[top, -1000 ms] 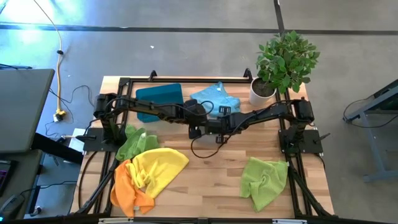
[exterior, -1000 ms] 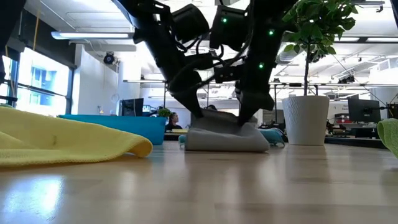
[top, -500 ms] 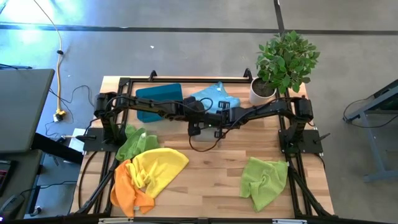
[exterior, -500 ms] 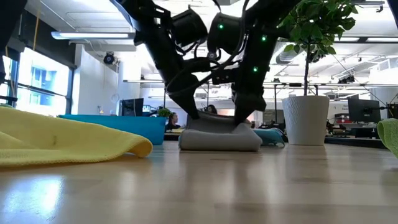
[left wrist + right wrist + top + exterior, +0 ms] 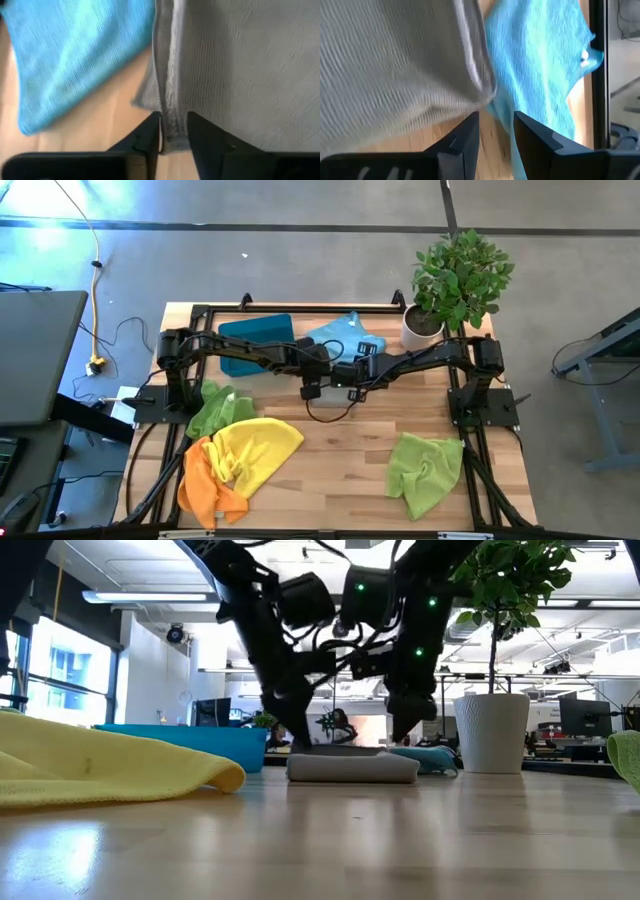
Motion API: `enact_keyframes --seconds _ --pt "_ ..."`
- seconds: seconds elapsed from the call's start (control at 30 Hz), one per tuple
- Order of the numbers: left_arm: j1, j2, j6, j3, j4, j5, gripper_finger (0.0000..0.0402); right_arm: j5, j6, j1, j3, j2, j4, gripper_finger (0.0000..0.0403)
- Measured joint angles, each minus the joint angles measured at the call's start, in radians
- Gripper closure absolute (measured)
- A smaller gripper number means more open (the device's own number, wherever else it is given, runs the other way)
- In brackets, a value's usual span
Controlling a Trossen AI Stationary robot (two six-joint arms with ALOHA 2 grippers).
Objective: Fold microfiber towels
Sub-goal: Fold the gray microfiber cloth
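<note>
Table [image 5: 340,455] of pale wood carries scattered cloths: yellow towel [image 5: 262,448] over orange towel [image 5: 205,488] at front left, lime towel [image 5: 427,468] at front right, light blue towel [image 5: 350,335] at the back. Folded grey towel [image 5: 352,766] lies flat mid-table. Left gripper [image 5: 173,131] and right gripper [image 5: 496,131] hover just above it, jaws parted, holding nothing.

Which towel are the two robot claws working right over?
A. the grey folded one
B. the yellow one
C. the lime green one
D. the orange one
A: both the left gripper and the right gripper hang just above the folded grey towel, fingers open and apart from it.
</note>
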Motion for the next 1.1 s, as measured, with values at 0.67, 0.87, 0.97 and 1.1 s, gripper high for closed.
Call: enact_keyframes --seconds 0.67,0.87,0.97,1.1 --pt "-0.017 -0.140 -0.045 0.000 -0.080 0.052 0.0254 -0.276 0.287 0.006 -0.101 -0.049 0.220 0.0289" --pt "-0.047 -0.152 -0.137 0.000 -0.121 0.233 0.0254 -0.320 0.278 0.006 -0.182 -0.049 0.248 0.0289" --pt "-0.076 -0.152 -0.171 0.000 -0.137 0.239 0.0255 -0.390 0.352 0.011 -0.221 -0.049 0.278 0.0289" --pt "-0.115 -0.152 -0.199 0.000 -0.153 0.239 0.0255 -0.410 0.421 0.039 -0.244 -0.051 0.333 0.0289"
